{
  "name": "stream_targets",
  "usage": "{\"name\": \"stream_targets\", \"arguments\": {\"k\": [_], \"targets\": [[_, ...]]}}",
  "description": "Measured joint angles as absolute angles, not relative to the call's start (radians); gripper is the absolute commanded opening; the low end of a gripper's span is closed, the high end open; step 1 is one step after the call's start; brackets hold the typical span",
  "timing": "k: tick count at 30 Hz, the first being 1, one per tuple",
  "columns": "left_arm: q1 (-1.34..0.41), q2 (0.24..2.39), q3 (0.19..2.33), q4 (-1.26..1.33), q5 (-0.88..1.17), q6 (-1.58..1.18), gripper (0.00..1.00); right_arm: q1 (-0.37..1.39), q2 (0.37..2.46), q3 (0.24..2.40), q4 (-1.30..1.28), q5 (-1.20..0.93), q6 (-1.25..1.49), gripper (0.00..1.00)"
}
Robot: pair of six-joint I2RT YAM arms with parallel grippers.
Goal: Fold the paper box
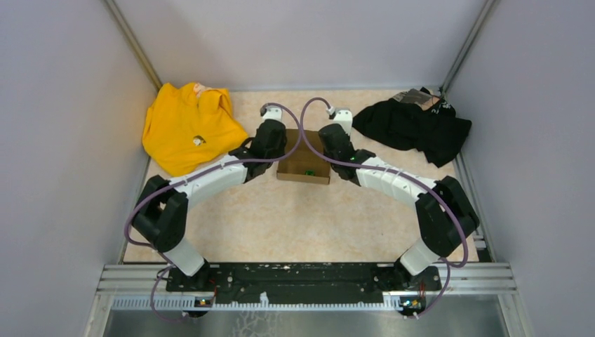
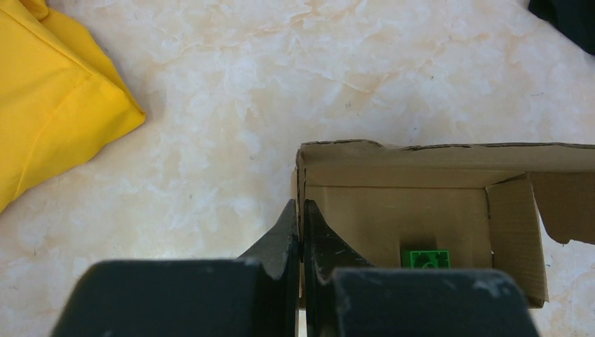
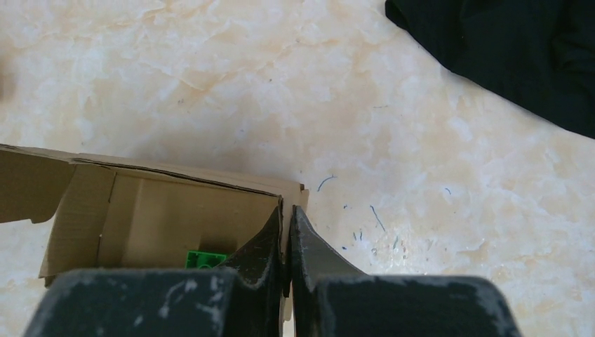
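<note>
The paper box (image 1: 303,165) is a small open brown carton on the table between my two arms. A tiny green cube (image 1: 308,171) lies inside it. My left gripper (image 2: 300,210) is shut on the box's left lid flap, one finger inside and one outside. My right gripper (image 3: 286,214) is shut on the box's right lid flap the same way. The box's inside (image 2: 393,217) shows in the left wrist view with the green cube (image 2: 424,258). The right wrist view shows the box's inside (image 3: 189,217) and the cube (image 3: 203,259) too. Loose flaps hang at the box's ends.
A yellow cloth garment (image 1: 186,126) lies at the back left, close to the left arm, and shows in the left wrist view (image 2: 49,98). A black garment (image 1: 417,126) lies at the back right and shows in the right wrist view (image 3: 519,49). Grey walls enclose the table.
</note>
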State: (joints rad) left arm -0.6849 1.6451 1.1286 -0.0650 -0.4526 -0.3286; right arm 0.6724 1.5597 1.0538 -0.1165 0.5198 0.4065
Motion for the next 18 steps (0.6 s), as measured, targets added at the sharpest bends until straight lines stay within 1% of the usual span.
{"name": "stream_targets", "arguments": {"k": [18], "targets": [[-0.693,1.582,1.028,-0.001,-0.451,-0.356,0.0,0.707,1.561,1.034,-0.088,0.592,0.474,0.0]]}}
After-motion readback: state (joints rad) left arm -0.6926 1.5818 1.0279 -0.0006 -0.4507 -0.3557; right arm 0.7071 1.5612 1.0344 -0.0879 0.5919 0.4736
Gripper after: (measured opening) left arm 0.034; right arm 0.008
